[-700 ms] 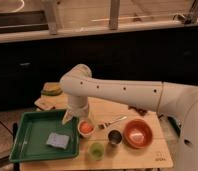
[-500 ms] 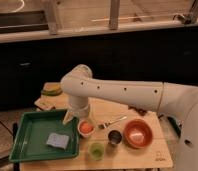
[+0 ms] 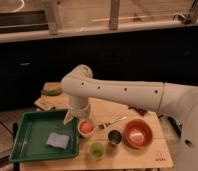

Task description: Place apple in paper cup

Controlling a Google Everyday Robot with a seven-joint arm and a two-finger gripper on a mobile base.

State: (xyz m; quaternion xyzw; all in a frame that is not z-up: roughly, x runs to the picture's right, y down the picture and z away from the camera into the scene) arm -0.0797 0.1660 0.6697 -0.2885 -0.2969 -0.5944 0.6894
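Observation:
The apple, small and orange-red, sits inside the pale paper cup on the wooden table, just right of the green tray. My white arm reaches in from the right, bends at an elbow and points down. The gripper hangs at the end of it, just above and left of the cup, over the tray's right edge. The wrist hides most of the gripper.
A green tray with a blue sponge lies at left. A translucent green cup, a dark metal cup and a large orange bowl stand near the paper cup. A utensil lies behind them. A yellow-green object sits at back left.

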